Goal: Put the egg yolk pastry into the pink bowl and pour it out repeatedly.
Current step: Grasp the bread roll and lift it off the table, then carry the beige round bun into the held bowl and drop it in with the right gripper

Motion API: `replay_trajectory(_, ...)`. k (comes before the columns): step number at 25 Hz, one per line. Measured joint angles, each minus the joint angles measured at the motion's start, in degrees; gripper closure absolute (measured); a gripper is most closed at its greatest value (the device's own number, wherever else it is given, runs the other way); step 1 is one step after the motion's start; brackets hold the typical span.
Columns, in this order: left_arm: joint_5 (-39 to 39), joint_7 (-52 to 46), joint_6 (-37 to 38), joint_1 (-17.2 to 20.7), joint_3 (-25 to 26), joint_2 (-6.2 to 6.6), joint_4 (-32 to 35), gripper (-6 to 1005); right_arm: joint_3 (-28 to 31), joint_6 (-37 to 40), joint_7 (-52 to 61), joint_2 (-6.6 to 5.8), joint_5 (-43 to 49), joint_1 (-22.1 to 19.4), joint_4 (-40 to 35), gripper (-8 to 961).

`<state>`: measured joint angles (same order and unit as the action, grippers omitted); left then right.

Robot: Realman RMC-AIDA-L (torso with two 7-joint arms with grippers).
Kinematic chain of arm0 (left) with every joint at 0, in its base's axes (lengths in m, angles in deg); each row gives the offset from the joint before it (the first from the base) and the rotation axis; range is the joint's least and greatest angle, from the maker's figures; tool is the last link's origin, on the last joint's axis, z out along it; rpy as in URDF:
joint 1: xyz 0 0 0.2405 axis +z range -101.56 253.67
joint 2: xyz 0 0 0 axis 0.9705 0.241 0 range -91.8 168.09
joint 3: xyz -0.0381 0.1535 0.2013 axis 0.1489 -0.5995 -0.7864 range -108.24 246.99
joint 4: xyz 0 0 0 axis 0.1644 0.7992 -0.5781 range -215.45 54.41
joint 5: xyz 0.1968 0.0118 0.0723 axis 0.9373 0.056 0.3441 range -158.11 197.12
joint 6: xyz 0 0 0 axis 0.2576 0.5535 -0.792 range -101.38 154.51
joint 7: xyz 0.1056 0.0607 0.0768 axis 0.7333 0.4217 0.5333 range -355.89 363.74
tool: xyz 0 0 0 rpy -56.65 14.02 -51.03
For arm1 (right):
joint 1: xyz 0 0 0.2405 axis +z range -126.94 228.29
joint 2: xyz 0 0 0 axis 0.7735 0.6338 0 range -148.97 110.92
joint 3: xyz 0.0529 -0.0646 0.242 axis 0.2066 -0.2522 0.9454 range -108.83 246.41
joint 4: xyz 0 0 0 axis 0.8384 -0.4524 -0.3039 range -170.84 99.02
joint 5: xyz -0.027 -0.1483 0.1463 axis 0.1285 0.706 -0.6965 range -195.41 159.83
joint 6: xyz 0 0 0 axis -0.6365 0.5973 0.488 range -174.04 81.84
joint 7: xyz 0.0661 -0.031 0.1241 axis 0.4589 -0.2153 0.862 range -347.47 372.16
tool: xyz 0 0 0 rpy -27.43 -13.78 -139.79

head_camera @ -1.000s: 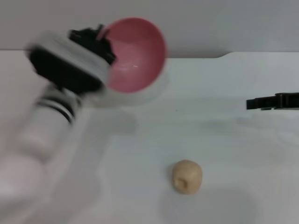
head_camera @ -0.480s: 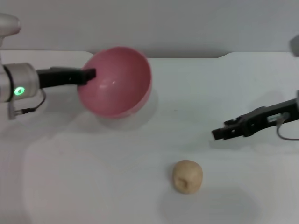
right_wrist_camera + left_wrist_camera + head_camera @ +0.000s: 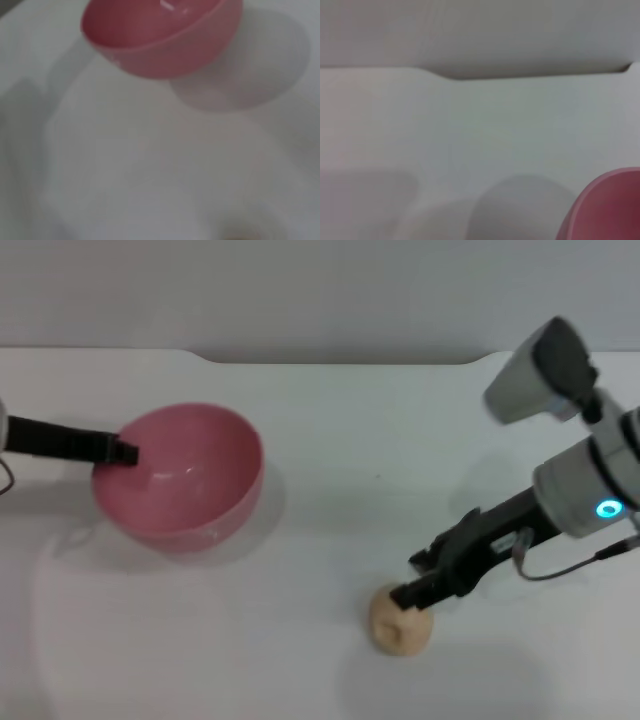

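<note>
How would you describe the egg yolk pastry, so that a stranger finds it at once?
On the white table, look at the near edge, right of the pink bowl. The egg yolk pastry lies under the right gripper. It is the only small, matte, tan-yellow ball there.

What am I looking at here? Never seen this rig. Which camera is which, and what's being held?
It is a two-armed robot working at a white table. The wide picture comes from a camera on its head, looking down; its left arm shows on the left, its right arm on the right. The other two come from cameras on the wrists.

Two things are in view: a pink bowl and a small tan pastry. The left gripper is at the bowl's rim and appears to hold it, with the bowl tilted in the air and empty. The right gripper is still some way above the pastry; it has not gripped it yet.

The left wrist picture catches only an edge of the bowl. The right wrist picture shows the bowl above the table.
</note>
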<state>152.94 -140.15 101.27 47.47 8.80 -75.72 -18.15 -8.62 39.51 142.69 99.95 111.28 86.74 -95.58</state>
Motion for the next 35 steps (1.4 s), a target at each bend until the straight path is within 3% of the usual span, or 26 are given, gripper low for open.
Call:
replay_trajectory(12,2.8,-0.4,3.3,-0.4,0.3,-0.96,4.2,974,-17.8,-11.7,6.3,0.10,0.1,3.9,6.6,429)
replay_trajectory(18,2.8,-0.3,3.4,-0.4,0.3,-1.01,5.4,974,-18.9,-12.9,6.8,-0.04,0.0,4.2,5.8,439)
replay_trajectory(24,2.9,-0.2,3.1,-0.4,0.1,-1.01,5.4,973,-14.0,-11.6,6.8,-0.12,-0.1,3.5,5.7,534)
replay_trajectory(28,3.2,-0.2,3.1,-0.7,-0.3,-1.09,5.4,973,-6.9,-9.1,5.0,-0.39,-0.1,2.7,5.2,598)
replay_trajectory(35,7.1,-0.1,2.1,-2.8,-2.7,-3.62,4.9,972,7.4,1.4,-1.7,-0.42,-3.5,1.2,-6.5,658)
